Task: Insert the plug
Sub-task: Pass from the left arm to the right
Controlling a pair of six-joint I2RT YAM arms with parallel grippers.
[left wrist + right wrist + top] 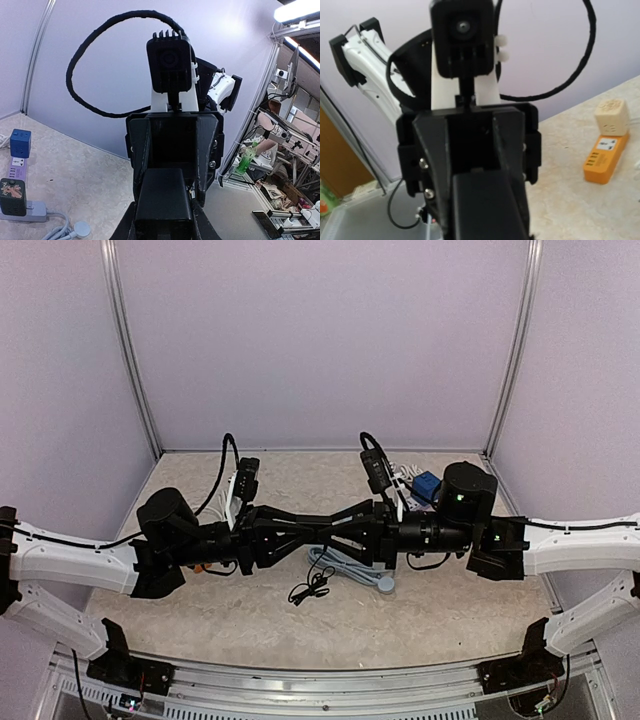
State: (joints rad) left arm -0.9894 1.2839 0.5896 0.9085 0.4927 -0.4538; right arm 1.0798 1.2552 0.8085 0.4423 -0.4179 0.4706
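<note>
Above the table (430,610), the left gripper (312,528) clamps a black block (162,202) that the right gripper (340,525) flanks, its hold unclear.

The white-and-black left arm (80,562) and right arm (575,545) reach inward. The left gripper (308,530) clamps a black rectangular block (162,205); opposite the left gripper, nose to nose, sits the right gripper (340,526) (jaws narrowed, contact unclear).

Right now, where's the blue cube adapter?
Top view: blue cube adapter sits far right on the table, beside the right arm's black joint housing. Left wrist view: left edge, at the far end of the purple power strip.
</note>
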